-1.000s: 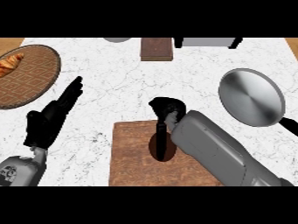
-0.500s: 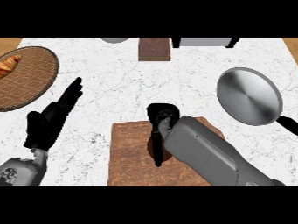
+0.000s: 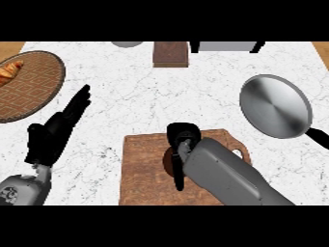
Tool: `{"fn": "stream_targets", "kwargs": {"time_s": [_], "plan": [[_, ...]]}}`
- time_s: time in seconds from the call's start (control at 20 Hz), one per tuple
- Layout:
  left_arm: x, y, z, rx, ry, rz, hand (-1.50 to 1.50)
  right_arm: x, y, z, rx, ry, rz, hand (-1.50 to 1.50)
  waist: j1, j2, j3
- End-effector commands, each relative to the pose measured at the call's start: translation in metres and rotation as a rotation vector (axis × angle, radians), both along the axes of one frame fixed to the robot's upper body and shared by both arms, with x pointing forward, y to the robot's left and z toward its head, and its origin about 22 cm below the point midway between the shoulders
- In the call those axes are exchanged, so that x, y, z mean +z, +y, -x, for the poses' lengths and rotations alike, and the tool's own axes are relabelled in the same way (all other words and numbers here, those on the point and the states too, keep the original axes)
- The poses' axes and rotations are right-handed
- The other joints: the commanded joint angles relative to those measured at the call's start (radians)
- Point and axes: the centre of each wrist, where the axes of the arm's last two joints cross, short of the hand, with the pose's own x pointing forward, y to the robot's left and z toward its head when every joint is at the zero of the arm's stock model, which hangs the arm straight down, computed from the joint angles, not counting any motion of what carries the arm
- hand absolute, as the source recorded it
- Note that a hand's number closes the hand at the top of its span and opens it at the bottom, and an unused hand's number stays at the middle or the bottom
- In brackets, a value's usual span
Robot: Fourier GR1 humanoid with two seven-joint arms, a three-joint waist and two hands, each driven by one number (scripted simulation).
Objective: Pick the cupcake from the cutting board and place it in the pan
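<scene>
The wooden cutting board (image 3: 142,169) lies at the near middle of the counter. My right hand (image 3: 183,136) hangs over it, fingers straight down beside a small brown cupcake (image 3: 168,161), of which only a sliver shows at the hand's left. The round steel pan (image 3: 275,106) sits to the right, apart from the board, its black handle (image 3: 328,141) pointing to the near right. My left hand (image 3: 51,134) rests open at the left, fingers up, holding nothing.
A round woven plate (image 3: 24,89) with a croissant (image 3: 5,74) lies at the far left. Along the back edge stand a brown block (image 3: 171,54), a grey box (image 3: 225,46) and a grey bowl (image 3: 128,44). Bare marble lies between board and pan.
My right hand has drifted slightly left and nearer over the board and come down beside the cupcake. The left hand and the pan have not moved.
</scene>
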Motion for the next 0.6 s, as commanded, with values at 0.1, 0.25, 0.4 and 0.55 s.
{"fn": "stream_targets", "kwargs": {"time_s": [0.1,0.25,0.4,0.55], "plan": [[-0.003,0.000,-0.014,0.001,-0.004,0.006,0.00,-0.016,0.009,0.004,-0.038,0.011,0.109,-1.50,0.000,0.003,0.000],[0.013,0.010,-0.002,0.022,-0.021,-0.012,0.00,-0.019,0.003,0.014,-0.015,0.069,0.087,-1.50,0.000,0.000,0.000],[0.010,-0.003,-0.008,0.000,-0.003,-0.002,0.00,-0.027,0.005,0.009,0.076,0.077,0.053,1.50,0.003,0.002,0.000],[0.013,0.009,-0.009,0.004,0.023,0.006,0.00,-0.025,-0.011,0.007,0.122,0.118,0.083,1.50,-0.002,0.001,0.000]]}}
